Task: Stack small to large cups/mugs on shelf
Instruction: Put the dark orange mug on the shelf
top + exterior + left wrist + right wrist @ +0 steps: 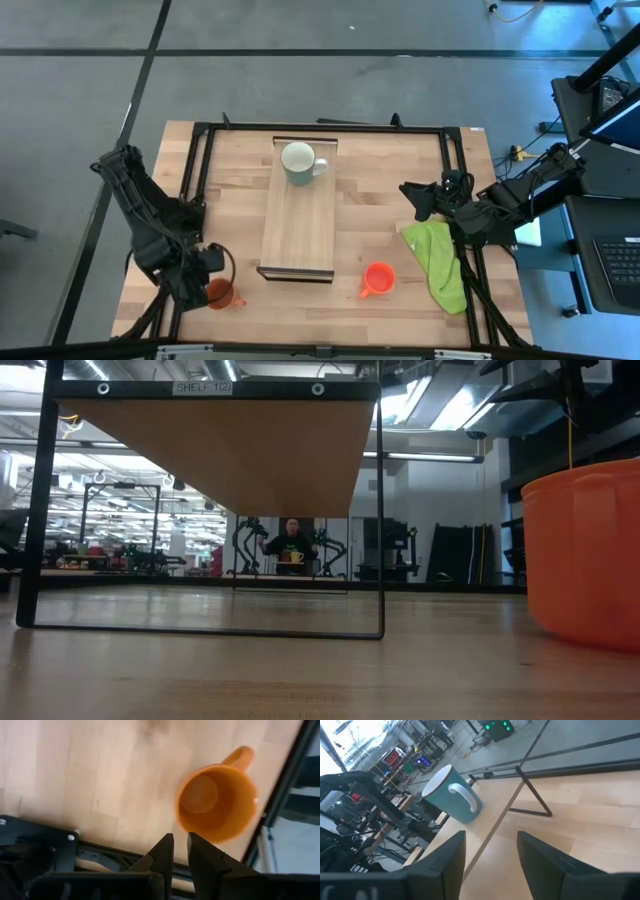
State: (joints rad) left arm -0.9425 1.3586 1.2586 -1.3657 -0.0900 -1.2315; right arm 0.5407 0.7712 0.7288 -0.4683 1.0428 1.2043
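Just beyond the left gripper, whose fingers are nearly closed on nothing, stands the brownish-orange mug, handle pointing away.

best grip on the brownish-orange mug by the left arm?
Take the brownish-orange mug by its rim wall, coming straight down, one finger inside and one outside. It stands upright with its mouth open to the left pincer above it, whose fingers are nearly closed. Probably pick the side opposite the handle, which juts out.
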